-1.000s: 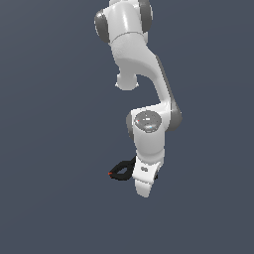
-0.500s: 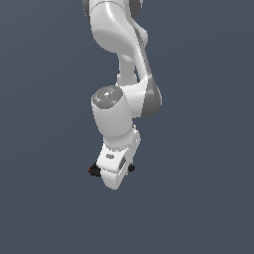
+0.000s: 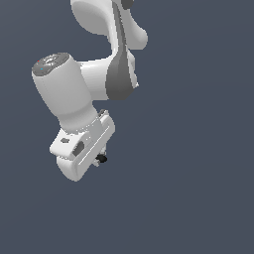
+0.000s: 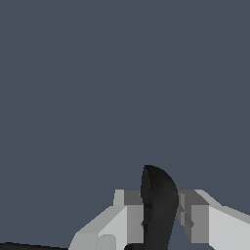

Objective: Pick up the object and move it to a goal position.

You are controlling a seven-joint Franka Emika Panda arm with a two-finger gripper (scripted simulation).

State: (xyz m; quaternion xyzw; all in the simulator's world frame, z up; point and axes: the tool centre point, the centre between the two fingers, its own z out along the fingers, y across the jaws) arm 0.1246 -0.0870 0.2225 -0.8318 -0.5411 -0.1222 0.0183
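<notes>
I see the white arm [image 3: 94, 74] in the upper left of the exterior view, bent over with its wide wrist section leaning toward the exterior view's left and its hand pointing down. Behind it there is only a flat grey-blue backdrop, so I cannot tell how high the hand hangs. The hand's white body hides nearly all of the jaws [image 3: 100, 158] from this side; only a small dark bit of the clamp [image 3: 101, 158] pokes out beneath it. In my wrist view the two grey fingers [image 4: 128, 215] stand either side of a black, curved part of the clamp [image 4: 157, 207], pressed close against it, so I read the jaws as closed on the clamp. The clamp sits between the fingers and rises past their tips. I cannot make out its handles or any red tip from here.
</notes>
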